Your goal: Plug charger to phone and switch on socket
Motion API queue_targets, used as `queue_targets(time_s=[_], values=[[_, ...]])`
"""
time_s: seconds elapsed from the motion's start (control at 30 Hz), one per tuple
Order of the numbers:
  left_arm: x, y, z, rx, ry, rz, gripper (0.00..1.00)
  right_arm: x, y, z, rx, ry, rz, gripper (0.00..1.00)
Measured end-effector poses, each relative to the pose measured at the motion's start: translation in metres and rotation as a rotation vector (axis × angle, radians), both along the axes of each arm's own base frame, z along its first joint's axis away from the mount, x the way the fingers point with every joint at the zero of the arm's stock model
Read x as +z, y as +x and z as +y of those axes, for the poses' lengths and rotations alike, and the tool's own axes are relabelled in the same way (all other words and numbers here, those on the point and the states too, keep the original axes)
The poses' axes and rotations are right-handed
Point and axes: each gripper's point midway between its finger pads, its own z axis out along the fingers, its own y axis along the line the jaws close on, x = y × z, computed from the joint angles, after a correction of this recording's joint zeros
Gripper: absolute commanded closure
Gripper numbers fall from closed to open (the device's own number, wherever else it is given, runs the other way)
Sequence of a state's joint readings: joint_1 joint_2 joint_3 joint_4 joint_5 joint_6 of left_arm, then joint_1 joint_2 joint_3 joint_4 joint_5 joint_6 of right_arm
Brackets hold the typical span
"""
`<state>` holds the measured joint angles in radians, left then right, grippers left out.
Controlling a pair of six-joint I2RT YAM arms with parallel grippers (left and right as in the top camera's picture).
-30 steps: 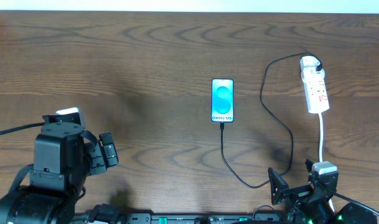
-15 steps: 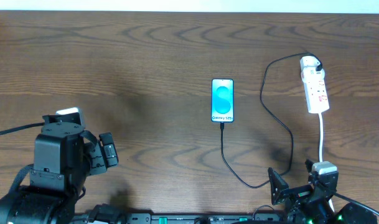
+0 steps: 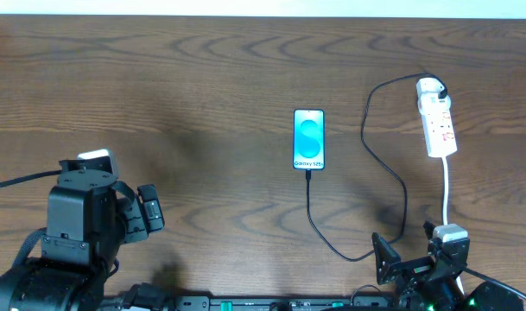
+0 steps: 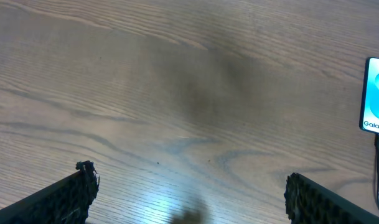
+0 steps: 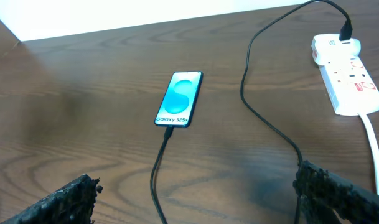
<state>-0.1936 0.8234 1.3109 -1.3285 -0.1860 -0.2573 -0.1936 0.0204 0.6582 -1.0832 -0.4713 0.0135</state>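
The phone (image 3: 308, 139) lies flat near the middle of the table (image 3: 202, 78), screen up and lit blue. Its long sides run toward the far edge, and its short bottom edge faces the robot. The charger (image 3: 405, 194) has its connector (image 5: 169, 129) at that bottom edge. The cable runs toward the near edge, bends right, then loops back up in a wide curve to the far end of the socket (image 3: 437, 121).

The socket lies on the right side of the table, well apart from the phone and roughly parallel to it, its far end near the table's far edge. Its white cord (image 3: 446, 186) runs straight toward the robot, just right of the cable loop. Whether its switches are on or off is too small to tell.

The left gripper (image 4: 188, 186) hangs over the near left part of the table, its jaws spread wide and holding nothing. A broad stretch of plain wood lies between it and the phone. The right gripper (image 5: 195, 183) hangs well above the near right edge, jaws also spread wide and holding nothing. The cable crosses the wood between its fingers, and the cable loop and white cord lie between it and the socket.
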Motion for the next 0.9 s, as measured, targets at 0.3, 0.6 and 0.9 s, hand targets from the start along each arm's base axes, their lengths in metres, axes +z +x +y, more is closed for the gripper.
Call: queue_targets(time_s=[0.3, 0.6, 0.9], values=[[0.0, 0.0, 0.0, 0.0, 0.0, 0.0, 0.02, 0.006, 0.004, -0.005, -0.026, -0.018, -0.029, 0.01], [0.0, 0.0, 0.0, 0.0, 0.0, 0.0, 0.02, 0.008, 0.007, -0.009, -0.047, -0.03, -0.045, 0.01], [0.0, 0.0, 0.0, 0.0, 0.0, 0.0, 0.02, 0.002, 0.041, -0.016, -0.05, -0.043, -0.139, 0.01]])
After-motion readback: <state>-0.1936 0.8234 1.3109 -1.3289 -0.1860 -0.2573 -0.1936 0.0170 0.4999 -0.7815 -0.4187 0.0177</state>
